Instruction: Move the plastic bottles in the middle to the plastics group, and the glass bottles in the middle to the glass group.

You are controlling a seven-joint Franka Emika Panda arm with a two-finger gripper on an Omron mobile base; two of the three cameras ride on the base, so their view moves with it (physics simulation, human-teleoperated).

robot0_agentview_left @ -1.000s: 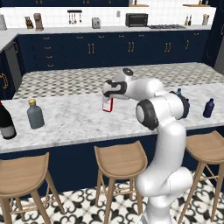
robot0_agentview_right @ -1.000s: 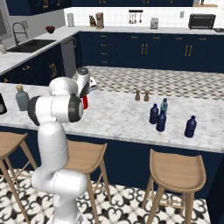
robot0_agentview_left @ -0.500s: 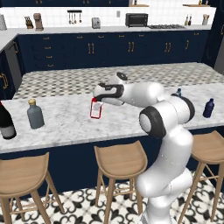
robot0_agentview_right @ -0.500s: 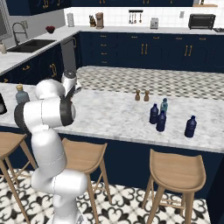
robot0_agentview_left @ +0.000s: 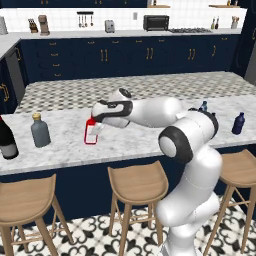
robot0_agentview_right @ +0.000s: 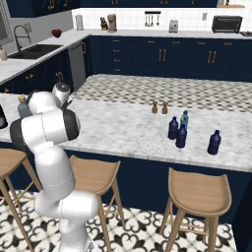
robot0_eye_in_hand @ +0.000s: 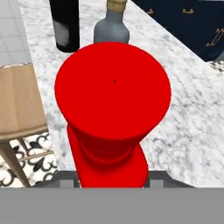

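Observation:
My gripper [robot0_agentview_left: 94, 120] is shut on the body of the slim red glass bottle [robot0_agentview_left: 90, 132] with the white label, held at or just above the counter left of centre. In the hand view its red cap [robot0_eye_in_hand: 113, 87] is very close. Beyond it stand the glass group: the grey flask [robot0_eye_in_hand: 111, 26] [robot0_agentview_left: 40, 131] with a tan stopper and the dark wine bottle [robot0_eye_in_hand: 64, 22] [robot0_agentview_left: 6, 141]. Far right, two navy plastic bottles [robot0_agentview_right: 173, 128] [robot0_agentview_right: 181, 136] stand beside the pale teal bottle [robot0_agentview_right: 184, 119]; a third navy bottle [robot0_agentview_right: 214, 142] stands apart.
Two small brown shakers [robot0_agentview_right: 159, 107] stand mid-counter, towards the far side. Wooden stools [robot0_agentview_left: 135, 181] line the counter's near side. My own arm [robot0_agentview_right: 47, 128] hides part of the grey flask in the right base view. Marble [robot0_agentview_left: 65, 145] lies bare between the red bottle and the flask.
The arm has swung left along the counter with the red bottle in its grip, bringing it lower and closer to the grey flask. The other bottles have not moved.

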